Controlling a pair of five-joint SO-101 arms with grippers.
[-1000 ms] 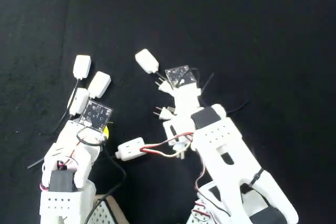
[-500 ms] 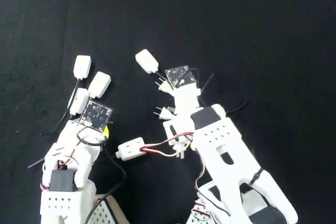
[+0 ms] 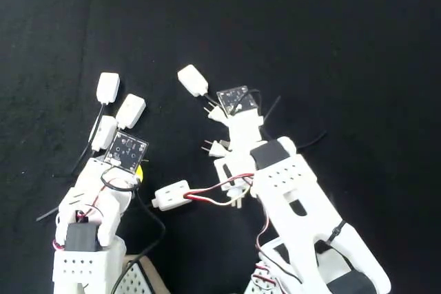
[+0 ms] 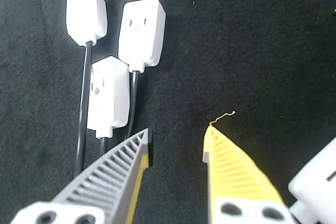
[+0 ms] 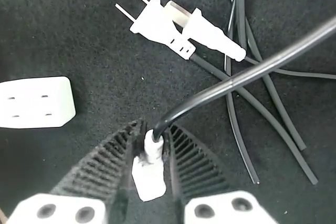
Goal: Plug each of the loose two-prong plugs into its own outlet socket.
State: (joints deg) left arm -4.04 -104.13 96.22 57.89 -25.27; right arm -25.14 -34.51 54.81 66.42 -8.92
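On the black table, the left gripper hangs with its fingers apart and nothing between them, just short of three white sockets that lie close together. The right gripper is clamped on a white plug, whose black cord arcs away above the table. A second plug lies loose nearby with its prongs bare, and another socket rests off to one side.
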